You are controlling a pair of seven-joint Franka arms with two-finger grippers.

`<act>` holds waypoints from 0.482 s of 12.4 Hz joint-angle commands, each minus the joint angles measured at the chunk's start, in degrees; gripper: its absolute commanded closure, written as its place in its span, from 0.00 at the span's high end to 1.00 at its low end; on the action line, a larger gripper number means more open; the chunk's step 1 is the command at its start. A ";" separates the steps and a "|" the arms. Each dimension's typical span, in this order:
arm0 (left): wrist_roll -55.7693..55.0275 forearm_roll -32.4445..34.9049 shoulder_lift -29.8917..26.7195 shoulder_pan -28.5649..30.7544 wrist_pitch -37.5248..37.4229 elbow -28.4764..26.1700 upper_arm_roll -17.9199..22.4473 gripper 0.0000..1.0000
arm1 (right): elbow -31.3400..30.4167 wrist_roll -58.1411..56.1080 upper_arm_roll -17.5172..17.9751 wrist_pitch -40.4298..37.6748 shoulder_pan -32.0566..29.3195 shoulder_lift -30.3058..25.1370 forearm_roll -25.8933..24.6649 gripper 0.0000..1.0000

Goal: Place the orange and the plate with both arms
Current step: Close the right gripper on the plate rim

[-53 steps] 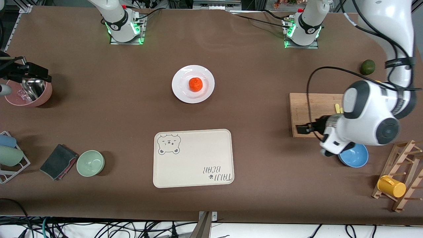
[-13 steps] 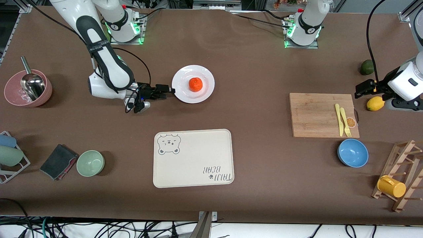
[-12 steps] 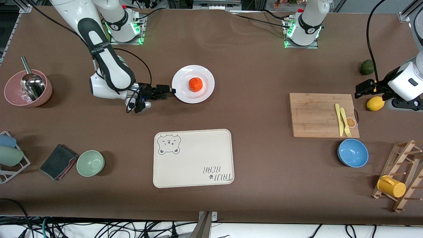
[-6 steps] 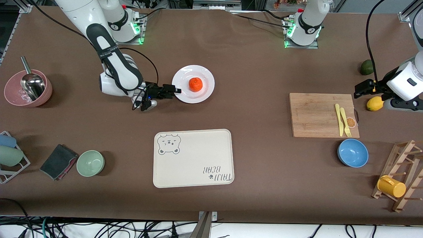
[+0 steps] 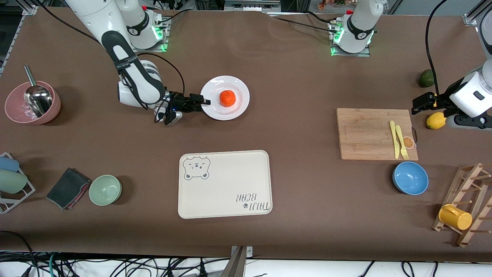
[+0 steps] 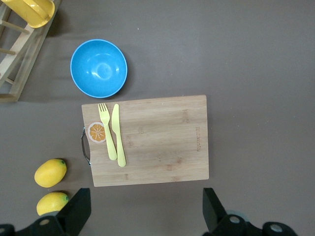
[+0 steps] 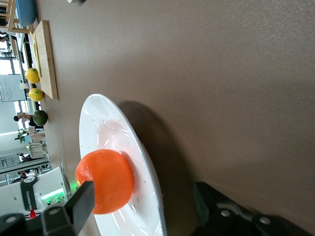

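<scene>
We see a brown table (image 5: 292, 84) carrying the white plate (image 5: 225, 98) (mid-table, toward the bases), a cream bear tray (image 5: 225, 184) nearer the camera, and a cutting board (image 5: 369, 132), blue bowl (image 5: 410, 178), lemon (image 5: 436, 120), avocado (image 5: 427, 78) and wooden rack (image 5: 467, 204) at the left arm's end. At the right arm's end sit a pink bowl (image 5: 15, 111), green bowl (image 5: 105, 189) and folded cloth (image 5: 68, 188).

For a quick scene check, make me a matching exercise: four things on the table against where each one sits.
Things:
1. orange
2. fork
3. ladle
4. yellow mug

Places:
A. on the wooden rack
B. on the plate
C. in the pink bowl
D. on the cutting board

Pairs: 1-B, 2-D, 3-C, 4-A
</scene>
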 commanded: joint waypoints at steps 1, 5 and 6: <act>-0.02 1.49 -0.26 -0.43 0.32 -0.11 0.06 1.00 | -1.95 -1.50 0.82 0.76 -0.37 -1.38 1.24 0.73; -0.02 1.49 -0.26 -0.43 0.32 -0.11 0.06 1.00 | -3.53 -1.50 0.99 1.29 -0.37 -2.97 1.24 0.58; -0.02 1.49 -0.26 -0.43 0.32 -0.11 0.06 1.00 | -3.97 -1.59 0.99 1.29 -0.37 -3.23 1.24 0.54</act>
